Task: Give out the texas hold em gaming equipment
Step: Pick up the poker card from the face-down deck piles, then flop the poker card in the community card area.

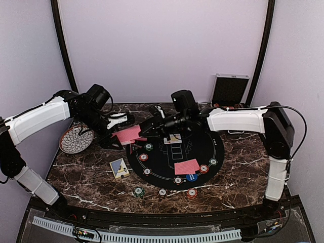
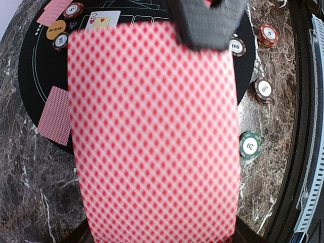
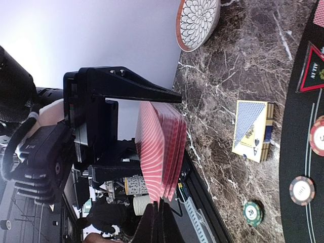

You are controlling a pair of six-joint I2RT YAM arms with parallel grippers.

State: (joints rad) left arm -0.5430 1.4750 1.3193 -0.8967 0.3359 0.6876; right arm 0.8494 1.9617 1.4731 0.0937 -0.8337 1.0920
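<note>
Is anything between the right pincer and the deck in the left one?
Nothing visible: the right pincer is shut on the edge of the deck that the left pincer holds up; the chips lie lower, on the table.

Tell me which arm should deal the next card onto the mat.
Right. The left gripper is occupied clamping the card deck, while the right gripper is shut at the deck's edge, closer to the black mat.

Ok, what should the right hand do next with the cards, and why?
Probably pull the top red-backed playing card away toward the round black mat: the right gripper looks shut on its edge, and the left gripper holds the rest of the stack.
</note>
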